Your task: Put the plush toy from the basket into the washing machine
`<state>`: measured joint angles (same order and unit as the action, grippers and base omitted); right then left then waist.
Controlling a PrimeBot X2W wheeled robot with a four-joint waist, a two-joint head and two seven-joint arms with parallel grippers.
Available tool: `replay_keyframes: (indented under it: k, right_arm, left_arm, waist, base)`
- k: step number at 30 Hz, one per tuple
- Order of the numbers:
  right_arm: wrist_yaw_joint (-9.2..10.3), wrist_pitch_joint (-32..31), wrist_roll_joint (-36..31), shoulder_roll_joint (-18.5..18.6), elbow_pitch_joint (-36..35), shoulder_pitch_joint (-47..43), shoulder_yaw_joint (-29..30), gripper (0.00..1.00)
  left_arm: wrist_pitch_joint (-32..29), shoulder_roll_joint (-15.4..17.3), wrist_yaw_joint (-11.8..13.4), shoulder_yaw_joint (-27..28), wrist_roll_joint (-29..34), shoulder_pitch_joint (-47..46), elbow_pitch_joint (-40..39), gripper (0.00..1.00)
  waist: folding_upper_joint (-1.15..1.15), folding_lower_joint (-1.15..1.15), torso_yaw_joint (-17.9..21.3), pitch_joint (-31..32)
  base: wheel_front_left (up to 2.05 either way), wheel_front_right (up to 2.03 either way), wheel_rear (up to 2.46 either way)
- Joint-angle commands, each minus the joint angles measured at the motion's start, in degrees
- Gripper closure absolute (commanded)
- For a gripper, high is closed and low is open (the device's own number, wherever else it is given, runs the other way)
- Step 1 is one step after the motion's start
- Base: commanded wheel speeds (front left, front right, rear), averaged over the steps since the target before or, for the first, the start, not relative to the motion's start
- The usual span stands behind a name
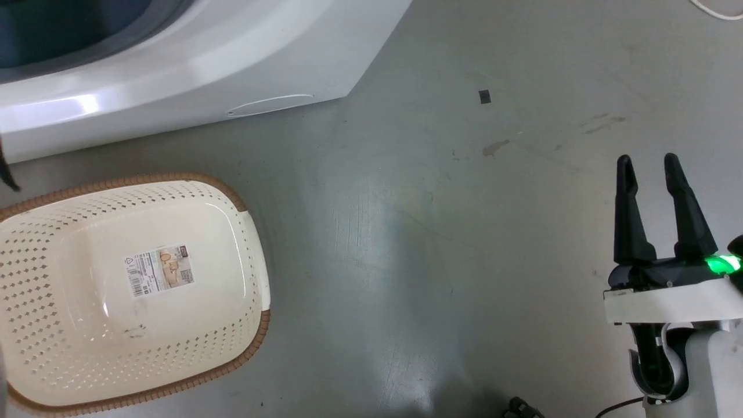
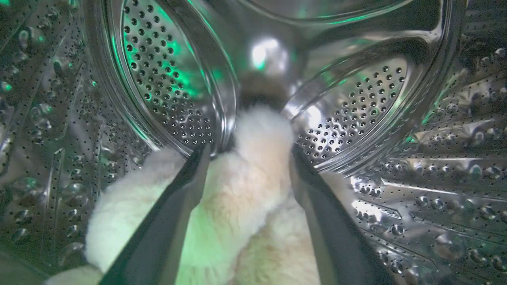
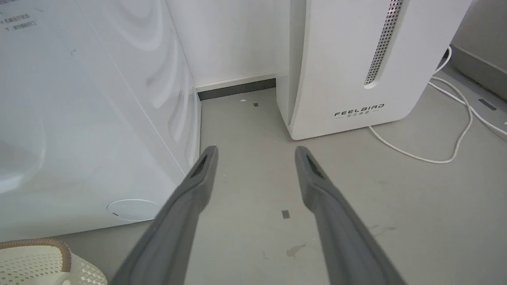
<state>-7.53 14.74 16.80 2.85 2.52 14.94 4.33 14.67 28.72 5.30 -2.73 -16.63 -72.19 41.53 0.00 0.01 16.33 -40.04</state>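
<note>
Inside the washing machine's shiny perforated steel drum (image 2: 166, 79), the fluffy cream-beige plush toy (image 2: 245, 190) lies on the drum wall. My left gripper (image 2: 248, 152) reaches into the drum with its fingers spread wide, open, on either side of a raised furry limb. In the head view the cream-white basket (image 1: 244, 244) stands on the floor at the lower left, holding nothing but its barcode sticker (image 1: 158, 270). The white washing machine (image 1: 191, 64) stands just beyond it. My right gripper (image 1: 647, 165) hangs open over bare floor at the right, also seen as the right gripper (image 3: 255, 152).
A white FEELBIRD-lettered appliance (image 3: 356, 59) stands on the floor to the right of the washing machine's side (image 3: 79, 118). A white cable (image 3: 435, 158) trails beside it. The basket's brown rim (image 3: 39, 243) shows at the lower left. Grey floor (image 1: 435, 232) lies between basket and right arm.
</note>
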Motion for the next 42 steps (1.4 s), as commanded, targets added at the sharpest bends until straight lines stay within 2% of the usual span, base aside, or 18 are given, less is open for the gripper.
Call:
replay_keyframes:
  k: [1,7,14,23,35,42]
  right_arm:
    - [0.04,0.26,0.61,0.03,-0.05,0.89,-0.29,0.00]
    - [0.04,0.26,0.26,0.03,0.11,0.93,-0.53,0.00]
    - [0.04,0.26,-0.28,0.03,0.29,0.49,-0.35,0.00]
    - [0.04,0.26,-1.68,0.03,0.46,-1.09,-0.58,0.00]
    - [0.04,0.26,-4.81,0.03,0.30,-4.96,-0.96,0.00]
    - [0.04,0.26,-5.93,0.03,-0.37,-7.24,-1.13,0.00]
  left_arm:
    - [0.33,-0.38,-0.19,0.25,0.43,-0.81,0.15,0.00]
    - [0.33,-1.41,-1.25,1.33,1.35,1.42,1.07,0.00]
    - [0.33,-4.32,-2.52,3.75,1.90,7.05,-0.80,0.00]
    - [0.33,-8.68,-4.23,6.40,4.99,17.47,-6.21,0.00]
    - [0.33,-16.50,-4.67,7.86,10.31,32.14,-14.81,0.00]
    - [0.33,-18.64,-5.29,8.50,12.85,40.11,-18.56,0.00]
  waist:
    - [0.00,-0.01,-0.19,0.22]
    - [0.00,-0.01,-0.94,1.44]
    - [0.00,-0.01,-2.39,3.99]
    - [0.00,-0.01,-4.62,9.22]
    - [0.00,-0.01,-9.07,18.05]
    - [0.00,-0.01,-11.10,23.40]
  base:
    - [0.00,0.00,0.00]
    - [0.00,0.00,0.00]
    - [0.00,0.00,0.00]
    - [0.00,0.00,0.00]
    - [0.00,0.00,0.00]
    - [0.00,0.00,0.00]
